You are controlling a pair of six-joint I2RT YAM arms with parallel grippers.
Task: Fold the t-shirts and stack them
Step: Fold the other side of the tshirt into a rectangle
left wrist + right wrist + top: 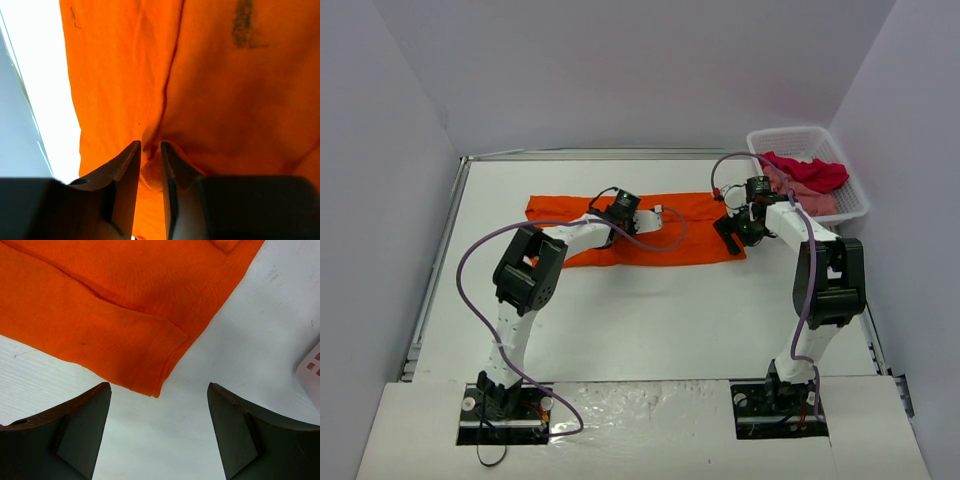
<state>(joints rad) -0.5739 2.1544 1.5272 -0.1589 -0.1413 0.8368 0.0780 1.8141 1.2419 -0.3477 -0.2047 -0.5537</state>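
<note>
Status: left tool [150,152] just opening on orange t-shirt [705,245], right tool [159,390] open.

The orange t-shirt lies as a long flat band across the far half of the desk [650,310]. The left tool has its fingers nearly together, with a ridge of orange cloth loose between them near the band's middle. The right tool has its fingers spread wide with nothing between them, and sits over the band's near right corner, where a hemmed folded layer ends on bare desk. The crimson t-shirt [810,172] and pink t-shirt [810,200] lie bunched in the white lattice basket [800,135] at the far right corner, apart from the orange t-shirt.
</note>
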